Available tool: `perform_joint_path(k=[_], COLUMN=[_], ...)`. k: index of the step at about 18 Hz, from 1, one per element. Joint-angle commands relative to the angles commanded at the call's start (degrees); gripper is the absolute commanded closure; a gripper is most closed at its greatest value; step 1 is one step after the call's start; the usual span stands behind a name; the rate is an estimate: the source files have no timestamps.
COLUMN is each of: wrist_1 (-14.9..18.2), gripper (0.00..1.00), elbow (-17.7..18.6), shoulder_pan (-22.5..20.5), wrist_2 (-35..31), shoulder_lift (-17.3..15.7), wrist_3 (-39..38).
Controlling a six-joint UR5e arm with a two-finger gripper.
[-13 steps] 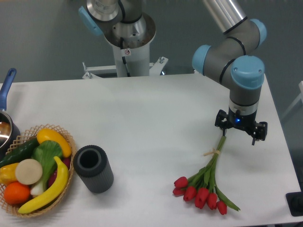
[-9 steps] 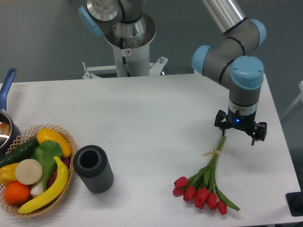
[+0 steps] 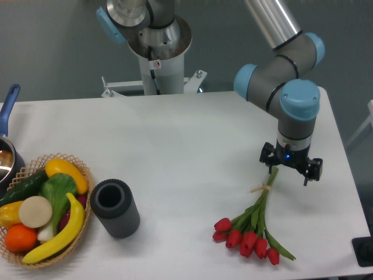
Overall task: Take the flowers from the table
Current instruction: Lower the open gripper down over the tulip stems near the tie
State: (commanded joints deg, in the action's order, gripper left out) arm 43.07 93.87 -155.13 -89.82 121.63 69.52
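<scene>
The flowers [image 3: 255, 221] lie on the white table [image 3: 186, 146] at the front right. Their red heads point toward the front edge, and the green stems run up and right to a pale band. My gripper [image 3: 289, 165] hangs pointing down just over the upper stem ends, a little to their right. Its two dark fingers stand apart on either side, open, with nothing held between them. The stem tips lie by the left finger [image 3: 268, 156].
A dark grey ribbed cylinder cup [image 3: 115, 207] stands at the front left. Beside it sits a wicker basket [image 3: 76, 166] of fruit and vegetables. A pot with a blue handle [image 3: 8, 108] is at the left edge. The robot base [image 3: 156, 52] stands behind the table.
The gripper has shifted slightly left and toward the front, closer over the stem ends. The flowers have not moved.
</scene>
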Motion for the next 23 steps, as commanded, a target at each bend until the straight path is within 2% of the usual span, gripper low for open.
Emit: perform_joint_path(k=[3, 12, 13, 15, 18, 22, 23], wrist_1=[0.1, 0.1, 0.1, 0.2, 0.1, 0.1, 0.1], gripper=[0.0, 0.01, 0.06, 0.3, 0.44, 0.82, 0.87], elbow=[-0.4, -0.5, -0.3, 0.2, 0.1, -0.4, -0.5], shoulder_pan=[1.5, 2.6, 2.9, 3.3, 3.9, 4.0, 3.9], wrist_2=[-0.1, 0.0, 0.0, -0.1, -0.1, 0.0, 0.0], shoulder_lift=[2.1, 3.5, 3.5, 3.6, 3.9, 3.9, 4.0], wrist_3=[-0.8, -2.6, -2.6, -2.7, -3.7, -5.7, -5.8])
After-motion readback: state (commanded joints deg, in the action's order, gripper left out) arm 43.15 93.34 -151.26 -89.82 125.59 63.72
